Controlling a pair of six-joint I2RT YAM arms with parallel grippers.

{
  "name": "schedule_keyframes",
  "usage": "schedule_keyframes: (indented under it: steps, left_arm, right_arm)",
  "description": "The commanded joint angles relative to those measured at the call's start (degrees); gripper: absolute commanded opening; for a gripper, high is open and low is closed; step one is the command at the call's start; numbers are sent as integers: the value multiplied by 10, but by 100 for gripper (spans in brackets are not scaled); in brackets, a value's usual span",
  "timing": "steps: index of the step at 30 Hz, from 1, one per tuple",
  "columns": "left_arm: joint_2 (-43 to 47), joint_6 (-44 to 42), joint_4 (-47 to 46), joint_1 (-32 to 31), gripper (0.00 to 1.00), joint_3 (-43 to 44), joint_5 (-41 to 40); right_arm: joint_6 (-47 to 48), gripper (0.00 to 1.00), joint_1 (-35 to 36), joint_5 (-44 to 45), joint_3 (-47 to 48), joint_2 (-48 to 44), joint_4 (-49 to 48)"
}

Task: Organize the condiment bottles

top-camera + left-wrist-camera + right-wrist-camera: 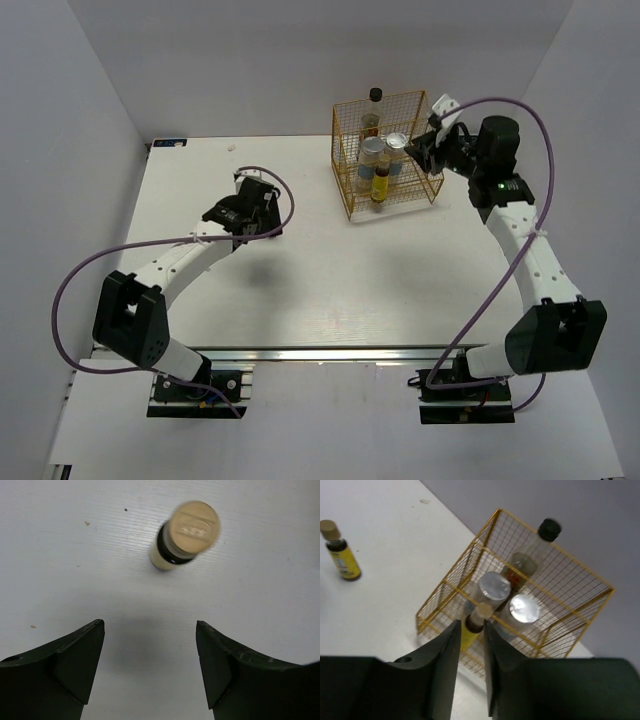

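From above, the right gripper (420,150) hangs at the right side of the gold wire rack (345,190). The left gripper (243,215) is out over the tabletop (330,280).

Down the left wrist, its jaws gape wide and empty. The loose yellow bottle (186,532) stands just ahead, and I reckon a glancing finger could topple it.

From the right wrist, those jaws are nearly together, holding nothing, above the racked bottles (492,587). Dropping from here might snag the wire.

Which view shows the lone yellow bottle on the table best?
The right wrist view: the yellow bottle shows its side, cap to base. The left wrist view shows the bottle from above, mostly its cap, blurred. In the top view I cannot find it.
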State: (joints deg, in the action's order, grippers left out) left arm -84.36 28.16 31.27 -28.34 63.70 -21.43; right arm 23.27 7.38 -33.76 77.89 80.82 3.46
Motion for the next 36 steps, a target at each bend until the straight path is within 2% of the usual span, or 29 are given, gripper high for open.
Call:
schedule_keyframes:
  steps: [1, 2, 4, 12, 15, 18, 19, 22, 23, 28, 30, 32, 35, 36]
  left_arm:
    - [-7, -23, -34, 35, 83, 20, 24]
    - [-16, -31, -41, 38, 83, 24, 36]
    - [-43, -55, -65, 44, 82, 36, 50]
    - [-123, -97, -88, 52, 82, 117, 101]
    - [-148, -99, -80, 55, 79, 138, 96]
    - [-164, -97, -68, 58, 66, 158, 84]
    - [-165, -97, -67, 59, 56, 162, 78]
    - [-165, -101, -62, 58, 40, 168, 75]
    - [-164, -103, -61, 58, 31, 169, 75]
    - [-140, -108, -62, 58, 14, 173, 89]
    - [-130, -109, -68, 59, 4, 187, 127]
    - [-118, -109, -76, 58, 0, 203, 168]
    - [-111, -119, -90, 41, 0, 250, 259]
    - [-110, -127, -95, 33, 0, 275, 292]
  right_arm:
    - [-1, 28, 1, -18, -76, -42, -56]
    - [-8, 24, 2, -19, -91, -49, -61]
    - [-13, 24, 1, -25, -112, -59, -59]
    - [-36, 33, 1, -27, -134, -73, -56]
    - [-43, 34, 2, -27, -137, -74, -57]
    - [-45, 34, 1, -25, -138, -74, -59]
    - [-45, 34, 1, -25, -138, -74, -59]
    - [-45, 35, 1, -25, -137, -73, -59]
    - [-45, 34, 1, -25, -136, -73, -59]
    - [-45, 34, 1, -26, -136, -73, -59]
    - [-49, 34, 1, -25, -133, -73, -59]
    - [-59, 34, 2, -22, -130, -75, -59]
    - [-76, 32, 1, -12, -129, -80, -67]
    - [-90, 15, 2, -3, -129, -83, -74]
